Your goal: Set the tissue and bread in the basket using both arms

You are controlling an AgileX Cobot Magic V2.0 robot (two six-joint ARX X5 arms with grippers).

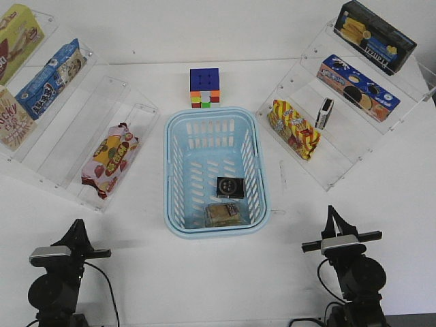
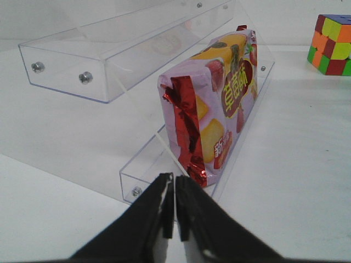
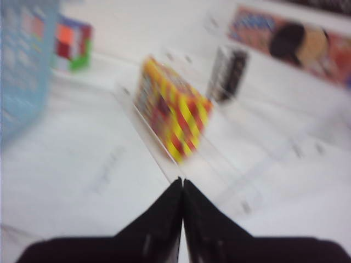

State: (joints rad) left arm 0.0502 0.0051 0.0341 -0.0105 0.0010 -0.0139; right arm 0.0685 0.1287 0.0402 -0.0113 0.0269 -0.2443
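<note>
On the far left, clear acrylic shelves [image 1: 68,129] carried boxed snacks, one box showing part of a word ending "ocky", and on the lowest step lay a red-pink snack bag [image 1: 110,159] printed with Chinese characters that I could not read with confidence. The left gripper [image 2: 174,189] was parked low at the near left of the worktop [image 1: 136,272], its jaws pressed together on nothing, pointing at that bag.

In the middle, the basket [image 1: 174,225] sat on the worktop with the multicoloured puzzle cube [image 1: 205,88] just behind its far rim. Both task items lay on its slotted floor: the tissue [image 1: 231,187] flat toward the right wall, pale round mark up, and the bread [image 1: 223,214] just nearer, close to the near wall. Judged from this, the task looked done. The tissue pack would be light and soft, likely to buckle, so a pinch across its short edges would suit; the bread would crush easily, and its clear wrap would be slippery (a gentle hold across the slice's width seemed wisest).

On the right, a second set of shelves [image 1: 340,157] held a yellow-and-red striped bag [image 1: 294,129], a twin tissue pack [image 1: 327,113] standing on edge, and two biscuit boxes whose lettering was too small to read. The right gripper [image 3: 181,189] rested at the near right, jaws closed and empty; its view was blurred.
</note>
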